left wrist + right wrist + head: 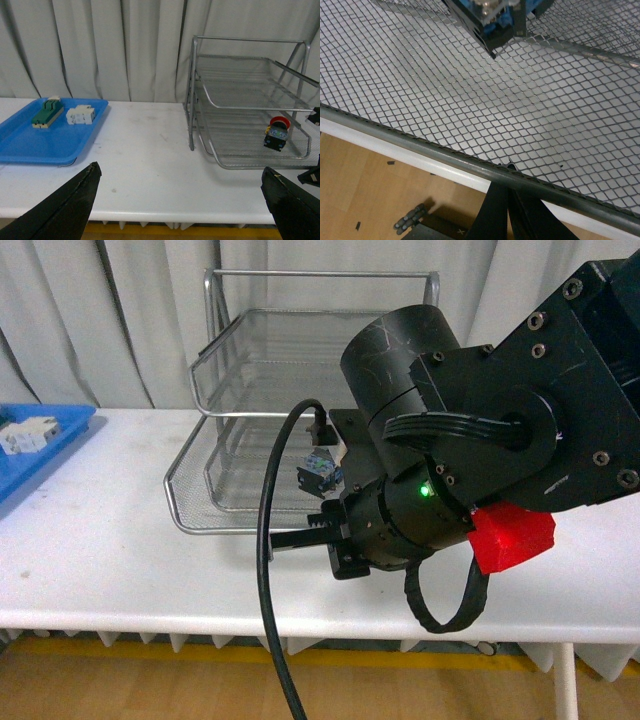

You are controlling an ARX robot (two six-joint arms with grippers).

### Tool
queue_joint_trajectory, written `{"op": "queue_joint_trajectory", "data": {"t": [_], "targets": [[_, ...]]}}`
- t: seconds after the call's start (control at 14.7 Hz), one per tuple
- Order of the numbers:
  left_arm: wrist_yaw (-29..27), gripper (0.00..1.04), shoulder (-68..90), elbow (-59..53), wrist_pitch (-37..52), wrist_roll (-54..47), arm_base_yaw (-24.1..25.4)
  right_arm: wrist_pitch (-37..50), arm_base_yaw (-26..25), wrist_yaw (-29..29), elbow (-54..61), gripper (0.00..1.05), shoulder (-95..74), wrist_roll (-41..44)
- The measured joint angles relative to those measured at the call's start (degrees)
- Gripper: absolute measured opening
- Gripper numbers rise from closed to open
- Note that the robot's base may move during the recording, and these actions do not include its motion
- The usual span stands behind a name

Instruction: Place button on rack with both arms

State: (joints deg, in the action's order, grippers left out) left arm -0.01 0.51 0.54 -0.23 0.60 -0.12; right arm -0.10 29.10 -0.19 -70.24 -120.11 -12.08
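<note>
Button (276, 133) is sitting on the middle mesh shelf of the rack (250, 100), red cap up, near the front rim; nothing is touching it. Right gripper (320, 532) is reaching by that rim; fingers look nearly together and empty, though I cannot tell for sure. Left gripper (185, 200) is spread wide, empty, well apart from the rack. Judging: button is light, rigid, smooth-capped; the boxy body's flat sides are offering the surest hold.
</note>
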Motion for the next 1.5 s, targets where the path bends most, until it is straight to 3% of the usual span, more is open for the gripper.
{"op": "queue_joint_trajectory", "data": {"t": [1.5], "targets": [[0.0,0.98,-0.02,0.0,0.0,0.0,0.0,-3.41,-8.94,-0.52,-17.22,0.02,-7.58,2.73]]}}
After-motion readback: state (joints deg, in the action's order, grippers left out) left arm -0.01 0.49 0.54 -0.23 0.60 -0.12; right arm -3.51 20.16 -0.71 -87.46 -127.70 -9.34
